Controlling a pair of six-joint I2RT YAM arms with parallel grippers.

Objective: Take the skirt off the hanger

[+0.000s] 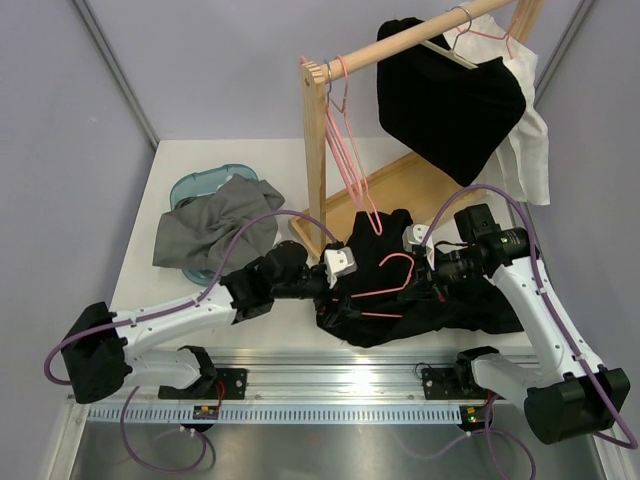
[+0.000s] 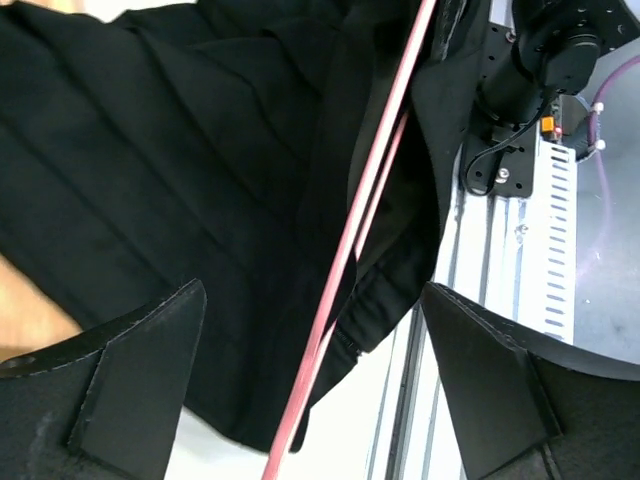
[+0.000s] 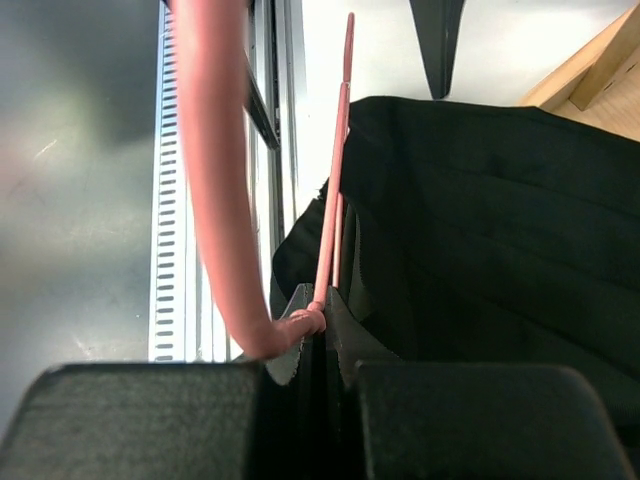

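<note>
Counting between our two arms, we find one black skirt (image 1: 420, 310) heaped on the table (image 1: 200, 160), with one pink hanger (image 1: 385, 290) held up above it. Our right gripper (image 3: 318, 330) is clamped on that hanger's neck. Our left gripper (image 2: 312, 290) hangs with jaws apart, astride its bar. Behind, one black garment (image 1: 450, 100) and one white garment (image 1: 530, 140) hang on the wooden rail (image 1: 400, 42).

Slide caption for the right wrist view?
Right gripper clamped on the neck of the pink hanger, black skirt beside it.
</note>
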